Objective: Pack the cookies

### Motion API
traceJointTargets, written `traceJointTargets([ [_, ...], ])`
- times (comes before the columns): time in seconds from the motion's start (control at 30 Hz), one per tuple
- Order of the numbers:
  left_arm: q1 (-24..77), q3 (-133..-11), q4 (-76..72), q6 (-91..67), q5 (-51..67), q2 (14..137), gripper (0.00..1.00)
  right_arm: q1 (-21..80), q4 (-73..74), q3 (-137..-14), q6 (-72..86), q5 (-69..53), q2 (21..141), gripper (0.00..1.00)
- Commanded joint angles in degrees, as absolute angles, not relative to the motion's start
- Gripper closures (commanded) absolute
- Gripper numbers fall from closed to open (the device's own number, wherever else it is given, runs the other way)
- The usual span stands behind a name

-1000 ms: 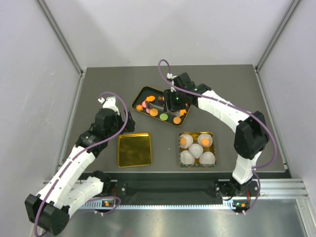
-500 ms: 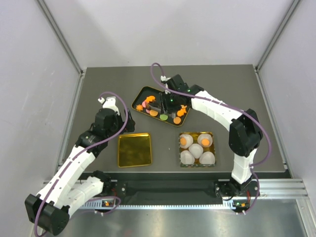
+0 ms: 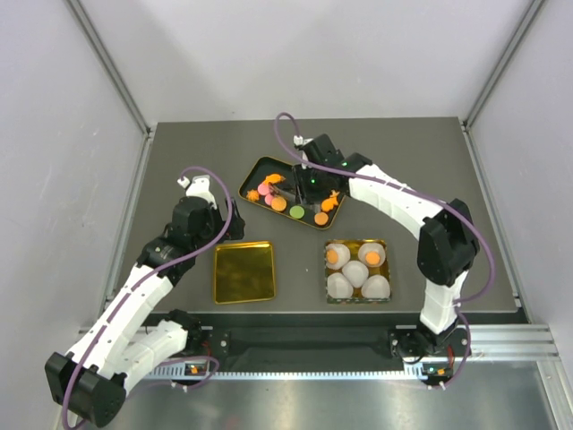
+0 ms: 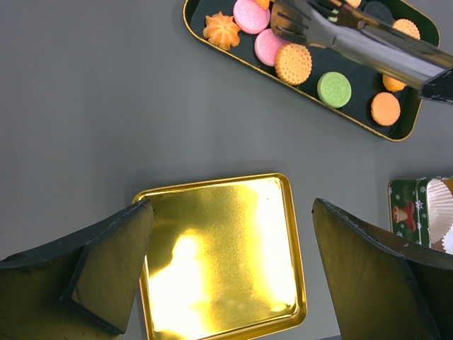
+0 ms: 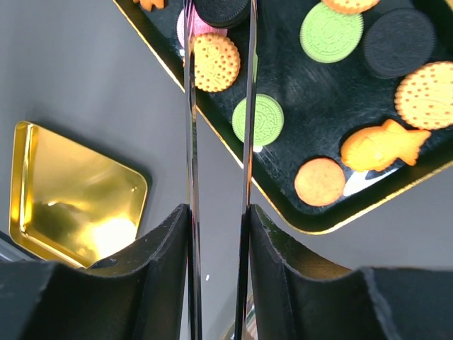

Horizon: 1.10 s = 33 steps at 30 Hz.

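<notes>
Several cookies, orange [image 3: 279, 204], green [image 5: 331, 32], pink [image 4: 251, 14] and black [image 5: 398, 42], lie in a black gold-rimmed tray [image 3: 253, 172] at the table's back. My right gripper [image 3: 309, 184] [image 5: 218, 212] is shut on metal tongs [image 5: 190, 142] [image 4: 354, 39], whose tips reach over the tray's left part and flank a black cookie [image 5: 221, 8]. A green tin [image 3: 387, 269] at the front right holds white paper cups, two of them with an orange cookie [image 3: 335, 256] inside. My left gripper [image 3: 199, 219] [image 4: 232, 205] is open and empty above a gold tray [image 4: 219, 255].
The gold tray [image 3: 243, 271] lies at the front centre-left, beside the green tin, whose edge shows in the left wrist view [image 4: 407, 212]. Grey walls enclose the table on three sides. Bare grey tabletop [image 3: 430, 170] lies right of the black tray.
My right gripper with the tongs has shifted slightly left over the black tray. The left arm has not moved.
</notes>
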<state>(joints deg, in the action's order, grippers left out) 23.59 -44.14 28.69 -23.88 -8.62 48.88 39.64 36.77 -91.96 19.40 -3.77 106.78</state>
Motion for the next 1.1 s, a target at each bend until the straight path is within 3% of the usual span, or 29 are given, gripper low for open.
traceJointTargets([
  [0.0,23.29,-45.53,27.86,-23.47,-9.40,47.90,0.01,39.90,35.86,-94.39,18.11,-1.67,99.68,0.69],
  [0.37,23.29,-45.53,27.42,-23.38,-8.35,47.90,0.01,39.02,39.28,-82.21,18.90,-1.94,81.50,0.69],
  [0.77,23.29,-45.62,27.07,-23.29,-6.68,48.95,0.01,38.67,61.33,-62.85,27.15,-0.97,46.61,0.66],
  [1.07,23.29,-45.53,26.89,-23.29,-5.71,50.10,0.01,38.58,73.29,-56.79,31.90,-3.60,36.39,0.66],
])
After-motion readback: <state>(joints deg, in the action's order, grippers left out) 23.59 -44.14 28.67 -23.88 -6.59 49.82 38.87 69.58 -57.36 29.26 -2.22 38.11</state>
